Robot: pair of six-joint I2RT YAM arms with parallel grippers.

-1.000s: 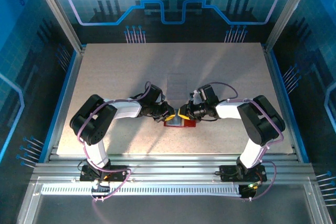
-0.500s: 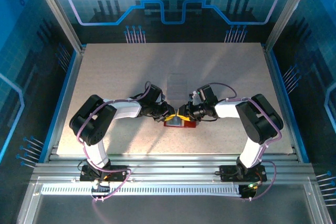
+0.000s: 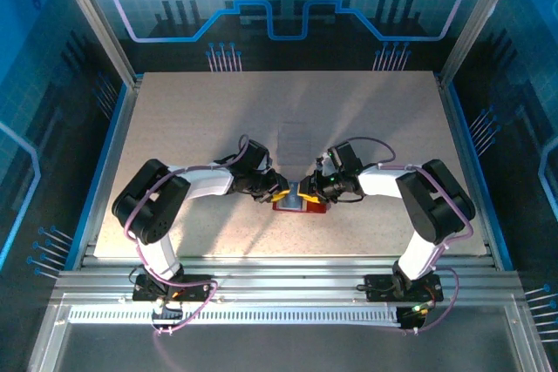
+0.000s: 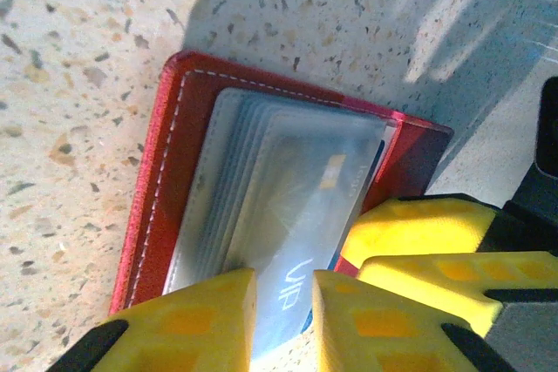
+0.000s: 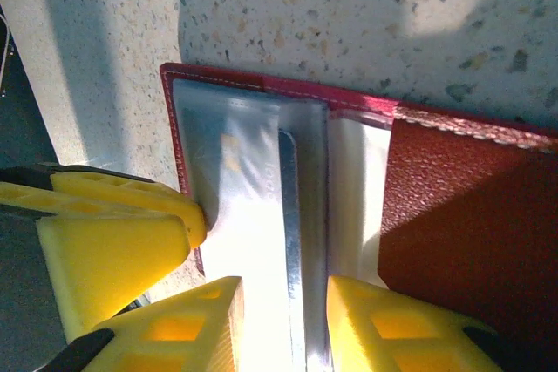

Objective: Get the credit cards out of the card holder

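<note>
Two grippers meet over the card holder (image 3: pixel 298 204), which lies open and flat on the speckled table (image 3: pixel 218 111), a little toward 6 o'clock from the table's centre. The left gripper (image 4: pixel 281 283) comes in from 9 o'clock and the right gripper (image 5: pixel 284 292) from 3 o'clock, their yellow fingertips almost touching above the wallet. In the left wrist view the red border frames a fan of clear sleeves. The credit cards (image 4: pixel 305 224) sit inside these sleeves, and the uppermost shows pale print, with its end running down between the left fingertips. Those jaws stand narrowly parted astride that end; I cannot tell whether they actually bite on it. In the right wrist view the right jaws are likewise a little apart, straddling the grey spine of the pockets, with the red cover flap at 3 o'clock; a firm clamp cannot be confirmed there either. My judgement is that extraction is at its start: no card is clear of the holder, and the arms are setting up a brace-and-pull. The next move calls for one gripper to pin the holder down while the other closes squarely on the exposed card edge. That card should then be drawn straight along the sleeve's axis, because a skewed pull would probably drag the whole wallet.
</note>
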